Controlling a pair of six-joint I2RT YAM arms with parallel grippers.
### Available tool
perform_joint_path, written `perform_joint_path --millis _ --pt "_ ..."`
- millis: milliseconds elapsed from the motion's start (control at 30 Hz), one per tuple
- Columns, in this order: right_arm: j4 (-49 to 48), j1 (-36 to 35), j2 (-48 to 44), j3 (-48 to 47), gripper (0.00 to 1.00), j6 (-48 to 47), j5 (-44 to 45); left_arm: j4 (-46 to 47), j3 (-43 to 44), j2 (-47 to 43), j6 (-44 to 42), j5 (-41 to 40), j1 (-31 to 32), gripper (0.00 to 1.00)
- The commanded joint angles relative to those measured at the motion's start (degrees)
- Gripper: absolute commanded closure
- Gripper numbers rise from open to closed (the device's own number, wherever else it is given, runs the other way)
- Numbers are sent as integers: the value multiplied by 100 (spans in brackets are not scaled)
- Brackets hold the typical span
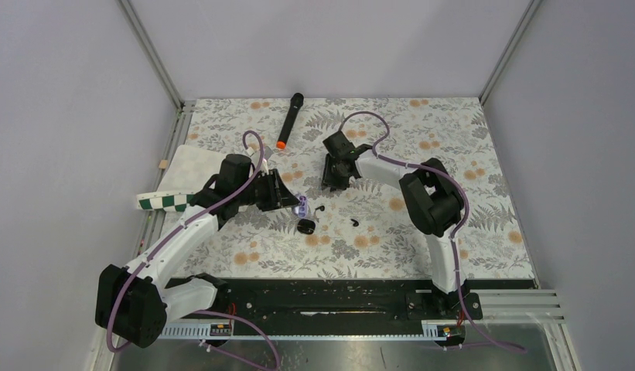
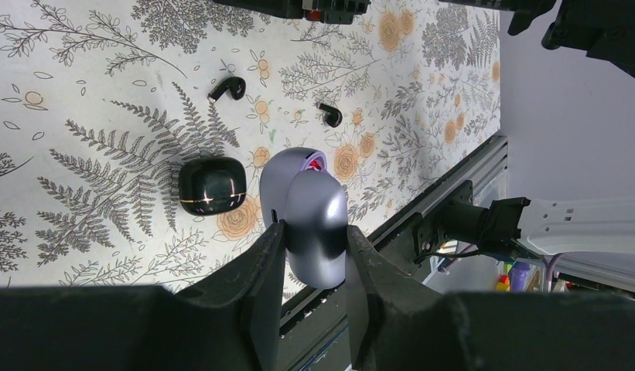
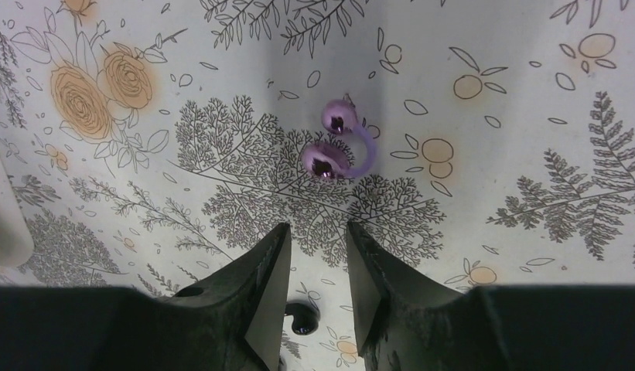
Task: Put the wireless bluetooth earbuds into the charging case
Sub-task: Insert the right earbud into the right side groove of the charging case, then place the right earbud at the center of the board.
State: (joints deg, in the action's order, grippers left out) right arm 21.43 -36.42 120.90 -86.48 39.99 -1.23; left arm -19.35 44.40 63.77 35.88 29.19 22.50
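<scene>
Floral-print counter (image 1: 453, 232) bore everything. On the left, the left end effector (image 2: 310, 232) was clenched on a lavender case (image 2: 314, 209). The black charging case (image 2: 212, 186) lay just beside it, with both black earbuds (image 2: 227, 88) beyond. The right end effector (image 3: 318, 232) stood released, a purple earbud (image 3: 337, 147) just ahead. Risk: two similar sets invited seizing the wrong earbuds. No writing was legible.

Grey ferns and orange blossoms pattern the white tablecloth (image 1: 422, 239) under a glossy black charging case (image 2: 212, 186), black earbuds (image 2: 227, 88), a lavender case (image 2: 314, 224) and a purple earbud (image 3: 339, 147). The far microphone (image 1: 289, 120) is black, orange-tipped; the cloth (image 1: 163, 202) at left is checked green and white.
</scene>
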Motion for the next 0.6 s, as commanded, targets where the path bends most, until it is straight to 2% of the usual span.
perform_joint_path --millis 0,333,433,567 --pt "-184 26 -497 191 59 42 -15 355 50 -45 20 83 -26 100" --pt "54 59 -517 -75 54 -641 389 270 89 -98 -4 63 -23 100" --pt "-126 70 -640 32 52 -1299 397 194 121 -142 -52 35 -29 100" --pt "-845 71 -1061 688 50 -2511 436 162 123 -166 -63 20 -28 100"
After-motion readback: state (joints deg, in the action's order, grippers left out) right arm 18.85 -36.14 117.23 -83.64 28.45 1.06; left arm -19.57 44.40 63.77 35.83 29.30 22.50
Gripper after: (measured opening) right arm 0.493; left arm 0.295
